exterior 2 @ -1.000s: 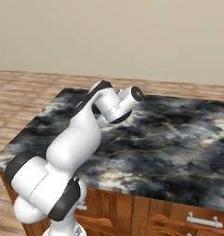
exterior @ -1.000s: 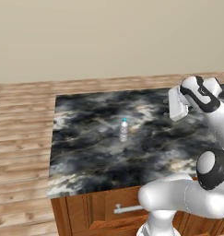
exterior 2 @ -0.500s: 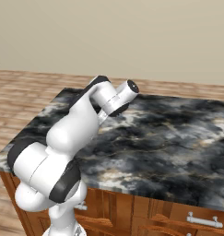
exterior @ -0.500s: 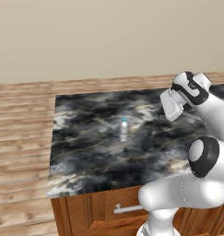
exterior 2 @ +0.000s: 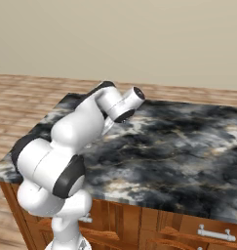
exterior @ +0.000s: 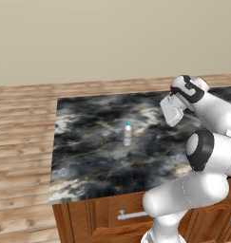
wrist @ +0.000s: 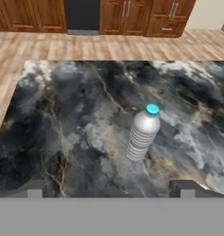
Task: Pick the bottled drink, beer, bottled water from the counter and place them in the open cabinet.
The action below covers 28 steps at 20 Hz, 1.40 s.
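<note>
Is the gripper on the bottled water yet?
Apart. In the hand view the open gripper has marbled counter showing between its fingertips and the upright bottled water ahead.

I stood in a kitchen, marbled stone counter [exterior: 98, 156] on a wooden base before me, grey drawer handles [exterior 2: 216, 233] below, plank floor [exterior: 22, 128] all round, brown wooden cabinets [wrist: 127, 16] along the far wall, plain beige wall [exterior: 112, 38] behind.

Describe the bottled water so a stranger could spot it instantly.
Find the marbled black, grey and white counter with its wooden base. Near the middle of the slab the bottled water stands upright and alone: clear ribbed plastic with a blue-green cap.
</note>
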Tool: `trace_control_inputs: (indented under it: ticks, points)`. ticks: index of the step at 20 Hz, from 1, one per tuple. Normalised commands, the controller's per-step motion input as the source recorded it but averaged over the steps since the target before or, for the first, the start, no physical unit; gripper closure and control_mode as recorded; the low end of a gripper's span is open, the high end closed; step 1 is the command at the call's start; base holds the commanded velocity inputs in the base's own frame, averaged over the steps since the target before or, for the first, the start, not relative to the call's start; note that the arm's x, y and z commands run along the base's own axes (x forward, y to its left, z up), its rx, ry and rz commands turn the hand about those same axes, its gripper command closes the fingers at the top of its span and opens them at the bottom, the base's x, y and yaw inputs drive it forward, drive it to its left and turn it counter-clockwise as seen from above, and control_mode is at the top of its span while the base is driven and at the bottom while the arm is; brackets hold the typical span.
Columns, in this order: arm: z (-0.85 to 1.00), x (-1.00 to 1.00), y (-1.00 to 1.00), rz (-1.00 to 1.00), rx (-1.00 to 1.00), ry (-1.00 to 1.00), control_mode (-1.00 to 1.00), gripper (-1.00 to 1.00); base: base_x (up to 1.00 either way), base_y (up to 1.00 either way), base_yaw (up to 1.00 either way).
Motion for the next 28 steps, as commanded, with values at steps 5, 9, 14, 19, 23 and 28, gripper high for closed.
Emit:
trace_control_inputs:
  ticks: [5,9,14,19,23,28]
  points:
    - [-0.43,0.36,0.0,0.0,0.04,0.0,-1.0,-1.0,0.0,0.0,0.0]
    - [-0.22,0.18,0.0,0.02,0.11,0.0,-1.0,-1.0,0.0,0.0,0.0]
    - [-0.13,0.11,0.0,0.05,0.11,0.0,-1.0,-1.0,0.0,0.0,0.0]
    - [-0.07,0.11,0.03,0.03,0.07,0.0,-1.0,-1.0,0.0,0.0,0.0]
    - [-0.09,0.28,0.04,0.0,0.02,0.0,-1.0,-1.0,0.0,0.0,0.0]
    - [-0.07,0.25,0.05,0.0,0.02,0.0,-1.0,-1.0,0.0,0.0,0.0]
